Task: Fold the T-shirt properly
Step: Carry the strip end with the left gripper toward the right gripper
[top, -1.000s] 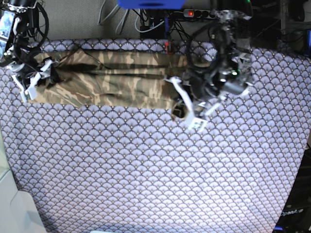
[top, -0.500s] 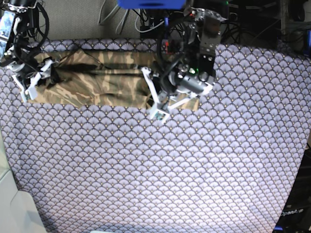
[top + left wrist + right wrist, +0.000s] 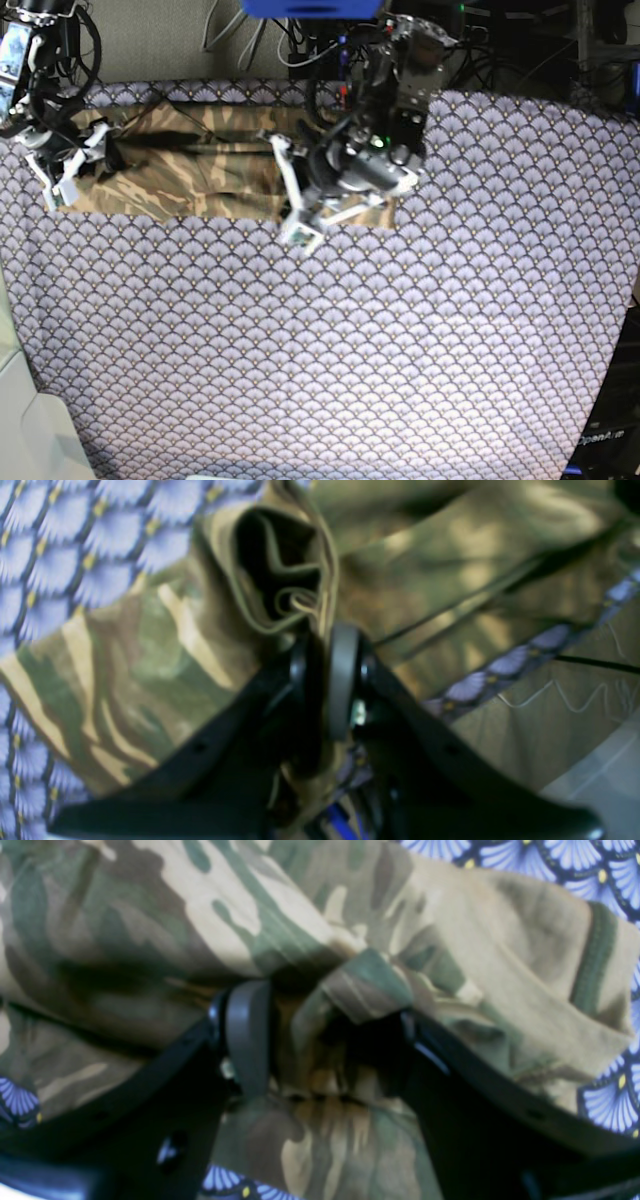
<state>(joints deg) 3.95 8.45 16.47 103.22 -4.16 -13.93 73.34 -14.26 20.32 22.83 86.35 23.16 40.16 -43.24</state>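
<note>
On the purple scallop-patterned tablecloth [image 3: 400,330] — cables [image 3: 250,40] behind — the left gripper [image 3: 320,680] pinches the camouflage T-shirt and the right gripper [image 3: 320,1040] stands part open around its loose cloth.

Base view: high overhead, facing straight down, far off, takes in whole tablecloth [image 3: 330,350] and both arms. Left wrist view: behind left gripper [image 3: 320,680], facing forward past fingertips, very close, blurred; shirt [image 3: 150,680] bunched just ahead. Right wrist view: behind right gripper [image 3: 320,1040], same forward facing, very close; cloth fills gap ahead. All three views share camouflage shirt and purple tablecloth beside fingers.
</note>
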